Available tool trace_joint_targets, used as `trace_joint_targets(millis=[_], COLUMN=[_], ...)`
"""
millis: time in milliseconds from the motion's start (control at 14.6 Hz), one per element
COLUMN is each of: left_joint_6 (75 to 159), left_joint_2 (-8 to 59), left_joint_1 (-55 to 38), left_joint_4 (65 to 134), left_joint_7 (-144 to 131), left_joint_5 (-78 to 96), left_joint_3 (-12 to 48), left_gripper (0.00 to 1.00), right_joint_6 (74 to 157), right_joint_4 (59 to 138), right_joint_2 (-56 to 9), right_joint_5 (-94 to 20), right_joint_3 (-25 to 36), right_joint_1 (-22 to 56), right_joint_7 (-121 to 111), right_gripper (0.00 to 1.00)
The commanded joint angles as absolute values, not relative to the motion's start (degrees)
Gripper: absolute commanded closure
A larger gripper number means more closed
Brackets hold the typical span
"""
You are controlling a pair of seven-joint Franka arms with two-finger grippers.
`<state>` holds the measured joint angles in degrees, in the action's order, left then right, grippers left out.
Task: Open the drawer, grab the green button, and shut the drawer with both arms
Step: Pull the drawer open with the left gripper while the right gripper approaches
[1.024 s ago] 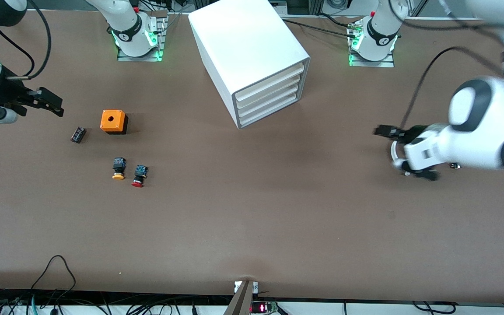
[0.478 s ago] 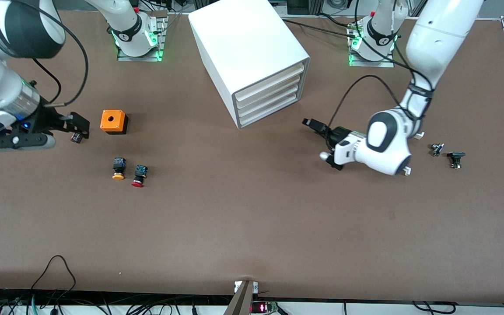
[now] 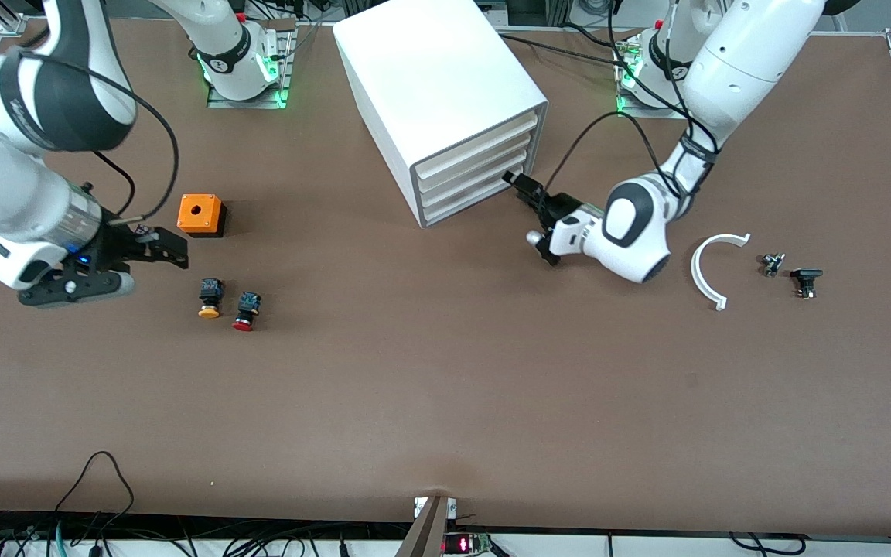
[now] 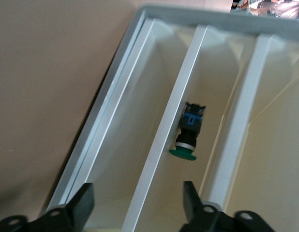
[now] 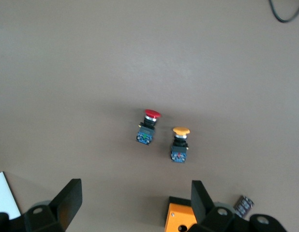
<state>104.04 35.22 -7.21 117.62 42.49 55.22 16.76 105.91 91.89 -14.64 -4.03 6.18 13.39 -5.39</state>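
Two black two-finger grippers work above the matte brown worktop (image 3: pixel 445 387). The left gripper (image 3: pixel 527 203) sits spread wide at the front of the smooth white plastic cabinet (image 3: pixel 445 100), level with its lowest shallow drawer (image 3: pixel 470 203). Inside, the small green-capped button (image 4: pixel 189 133) lies on its side. The right gripper (image 3: pixel 159 247), fingers apart, hovers beside the orange square box (image 3: pixel 200 214).

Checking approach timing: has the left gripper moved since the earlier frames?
Yes. The left gripper has swung in from the left arm's end of the table to the front of the white cabinet, by its lower drawers.
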Motion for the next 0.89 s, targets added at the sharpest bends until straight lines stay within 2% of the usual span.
trace_joint_targets(millis=[0, 205, 273, 341, 478, 683, 819], left_joint_6=[106.34, 106.79, 107.66, 108.19, 109.6, 109.95, 110.83], left_joint_2=[34.45, 34.45, 34.45, 34.54, 34.54, 34.45, 33.75], left_joint_1=[-7.64, -7.73, -7.73, -7.82, -7.91, -7.65, -7.21], left_joint_4=[120.32, 121.63, 121.81, 122.08, 122.52, 121.82, 120.16], left_joint_7=[44.82, 44.74, 44.74, 44.82, 44.82, 44.65, 44.74], left_joint_5=[56.95, 59.06, 59.15, 59.06, 59.06, 58.27, 58.01], left_joint_3=[18.36, 19.86, 20.12, 20.3, 20.3, 19.43, 15.66], left_gripper=[0.27, 0.31, 0.36, 0.45, 1.0, 1.0, 1.0], right_joint_6=[106.69, 108.28, 108.8, 109.59, 111.17, 113.28, 114.52], right_joint_4=[89.91, 89.83, 89.82, 89.48, 88.25, 87.63, 86.41], right_joint_2=[-16.43, -17.22, -17.31, -17.4, -18.8, -20.56, -21.61], right_joint_5=[-5.01, -5.54, -5.54, -5.54, -5.54, -5.45, -5.36], right_joint_3=[6.42, 5.72, 4.23, 2.65, 0.36, -2.54, -5.26], right_joint_1=[15.64, 17.13, 17.23, 17.23, 17.4, 18.1, 18.11], right_joint_7=[-11.4, -12.48, -12.48, -12.48, -12.74, -13.18, -13.36], right_gripper=[0.0, 0.0, 0.0, 0.0, 0.0, 0.0, 0.0])
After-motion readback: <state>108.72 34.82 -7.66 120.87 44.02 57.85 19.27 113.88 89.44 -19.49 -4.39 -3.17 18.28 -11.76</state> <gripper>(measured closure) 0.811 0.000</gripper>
